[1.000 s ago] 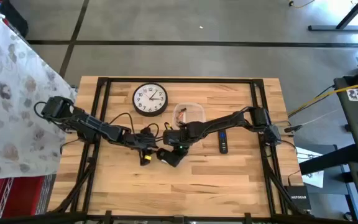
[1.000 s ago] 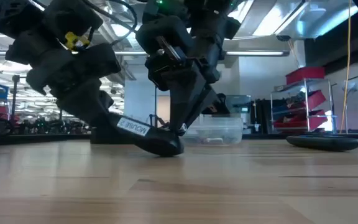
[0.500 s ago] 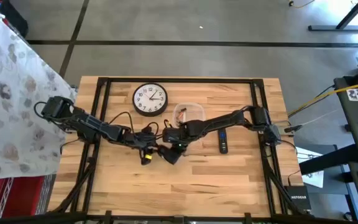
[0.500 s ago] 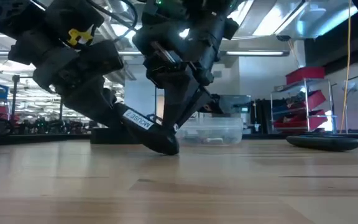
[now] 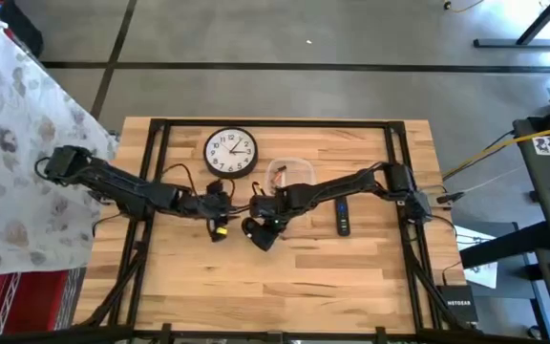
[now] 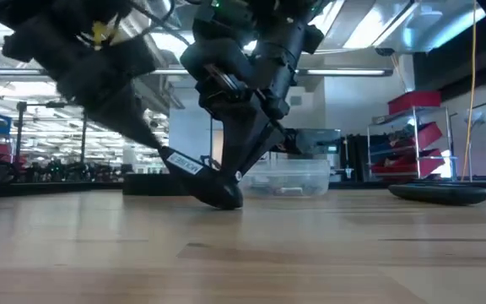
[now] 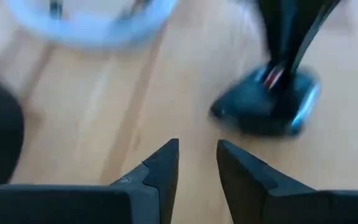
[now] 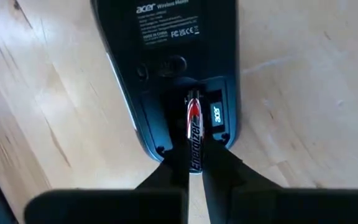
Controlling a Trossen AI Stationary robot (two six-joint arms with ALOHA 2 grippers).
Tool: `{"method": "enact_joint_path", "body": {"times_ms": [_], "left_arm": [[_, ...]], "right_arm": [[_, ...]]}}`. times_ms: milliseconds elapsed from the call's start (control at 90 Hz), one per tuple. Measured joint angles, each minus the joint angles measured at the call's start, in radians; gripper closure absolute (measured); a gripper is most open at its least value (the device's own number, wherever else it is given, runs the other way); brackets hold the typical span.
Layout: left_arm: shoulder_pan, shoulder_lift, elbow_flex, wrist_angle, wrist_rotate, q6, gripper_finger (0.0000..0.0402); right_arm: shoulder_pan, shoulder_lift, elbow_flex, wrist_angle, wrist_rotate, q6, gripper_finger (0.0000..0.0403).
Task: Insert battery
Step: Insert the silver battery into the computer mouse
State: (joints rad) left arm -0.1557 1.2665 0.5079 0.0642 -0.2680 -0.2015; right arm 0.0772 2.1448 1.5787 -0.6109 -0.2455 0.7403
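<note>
Wooden table carries everything we see, biggest first: wall clock toward the far edge, a clear plastic container just beside it, a dark remote near the right arm. The mouse sits at table centre, underside up with one end tipped off the wood in the low view, battery bay open. Our right gripper is over that bay, fingers pinching the battery — its far tip is in the open slot, the body angled up and not seated flat. Our left gripper is just beside the mouse on the left arm's side, apart from it, fingers slightly spread with a narrow gap and nothing between them. Left wrist view is blurred, so we can't read more there.
</note>
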Motion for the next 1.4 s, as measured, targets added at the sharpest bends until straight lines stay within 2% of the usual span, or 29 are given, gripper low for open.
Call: {"method": "enact_joint_path", "body": {"times_ms": [178,511,789,967,1400], "left_arm": [[0.071,0.073,0.002,0.068,0.146,-0.014,0.0306],[0.094,0.262,0.002,0.221,0.193,-0.008,0.0306],[0.091,0.272,-0.001,0.23,0.236,-0.008,0.0306],[0.09,0.272,0.0,0.256,0.245,-0.025,0.0306],[0.062,0.272,-0.001,0.311,0.225,-0.028,0.0306]], "right_arm": [[0.0,0.0,0.0,-0.015,0.0,-0.003,0.0402],[0.001,-0.001,0.0,-0.029,0.006,-0.003,0.0402],[-0.008,0.0,0.039,-0.107,0.029,-0.001,0.0402],[-0.013,0.0,0.042,-0.149,-0.004,0.0,0.0402],[-0.013,0.029,0.044,-0.129,-0.105,-0.033,0.0402]]}}
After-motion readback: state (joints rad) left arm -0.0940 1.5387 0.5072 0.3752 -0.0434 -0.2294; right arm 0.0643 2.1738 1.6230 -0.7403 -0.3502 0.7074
